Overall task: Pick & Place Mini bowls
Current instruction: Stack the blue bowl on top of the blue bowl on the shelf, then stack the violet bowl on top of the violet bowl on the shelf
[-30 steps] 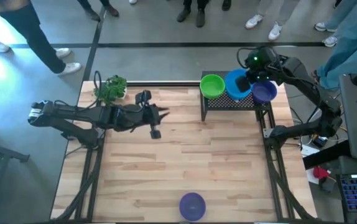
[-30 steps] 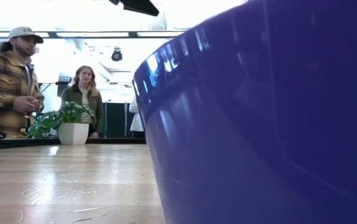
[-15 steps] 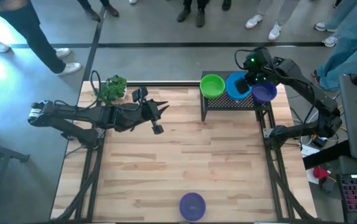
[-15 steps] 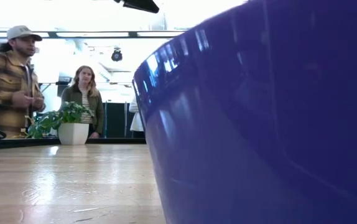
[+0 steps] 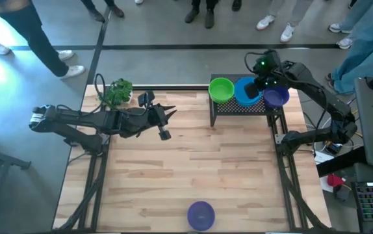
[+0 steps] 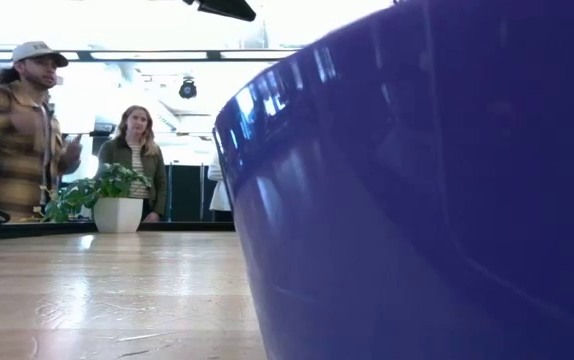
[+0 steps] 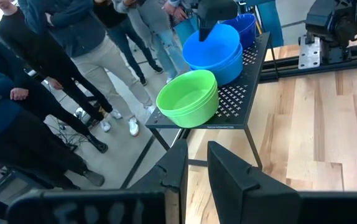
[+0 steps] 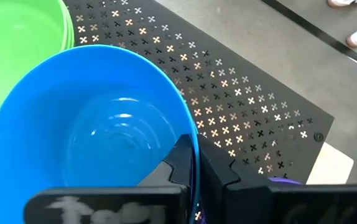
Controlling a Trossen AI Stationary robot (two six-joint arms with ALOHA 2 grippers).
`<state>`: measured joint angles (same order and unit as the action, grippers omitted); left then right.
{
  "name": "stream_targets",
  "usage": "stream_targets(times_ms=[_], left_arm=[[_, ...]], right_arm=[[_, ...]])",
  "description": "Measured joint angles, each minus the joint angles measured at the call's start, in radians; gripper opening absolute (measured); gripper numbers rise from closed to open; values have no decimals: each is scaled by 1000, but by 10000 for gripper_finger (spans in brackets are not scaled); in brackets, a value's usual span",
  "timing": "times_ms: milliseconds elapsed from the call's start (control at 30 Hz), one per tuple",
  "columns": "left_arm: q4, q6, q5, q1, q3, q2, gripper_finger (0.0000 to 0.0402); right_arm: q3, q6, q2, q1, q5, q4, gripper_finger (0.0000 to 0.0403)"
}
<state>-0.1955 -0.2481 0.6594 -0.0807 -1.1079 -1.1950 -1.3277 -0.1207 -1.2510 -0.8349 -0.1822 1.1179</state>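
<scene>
A black perforated rack [image 5: 238, 107] at the table's far right carries the green bowls [image 5: 221, 90], the blue bowls [image 5: 245, 91] and the purple bowls [image 5: 277, 97]. My right gripper [image 5: 257, 83] is above the rack, shut on the top blue bowl [image 8: 104, 143]. One purple bowl [image 5: 201, 214] sits alone at the near edge and fills the low view [image 6: 417, 200]. My left gripper [image 5: 164, 125] hovers over the far left of the table, its fingers a narrow gap apart and holding nothing. It faces the rack [image 7: 241, 93]. My right gripper pinches the top blue bowl's rim [image 8: 186, 127], one finger [image 8: 178, 163] inside the bowl and the other [image 8: 222, 177] outside, coming from above. The bowl [image 7: 211, 45] sits tilted over another blue bowl [image 7: 231, 65]. Whether the two touch, I cannot tell.
A small potted plant [image 5: 116, 92] stands at the far left corner, also seen in the low view [image 6: 107, 200]. Bare wood [image 5: 193, 162] lies between the rack and the near purple bowl. People stand beyond the far edge [image 6: 27, 130].
My left gripper has shifted a little toward the far edge and turned slightly. My right gripper, with the blue bowl, has come down a little above the rack. The people behind have moved their arms.
</scene>
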Motion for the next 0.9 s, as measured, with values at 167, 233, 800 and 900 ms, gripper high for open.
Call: stream_targets(times_ms=[167, 233, 800, 900], left_arm=[[0, 0, 0, 0, 0, 0, 57], [0, 0, 0, 0, 0, 0, 57], [-34, -61, -48, -1, 0, 0, 57], [-33, -60, -94, -1, 0, 0, 57]], right_arm=[[1, -3, 0, 0, 0, -1, 29], [1, -3, 0, 1, 0, -1, 45], [-140, -4, 39, 21, 9, 69, 121], [-153, 12, 66, 55, 58, 108, 114]])
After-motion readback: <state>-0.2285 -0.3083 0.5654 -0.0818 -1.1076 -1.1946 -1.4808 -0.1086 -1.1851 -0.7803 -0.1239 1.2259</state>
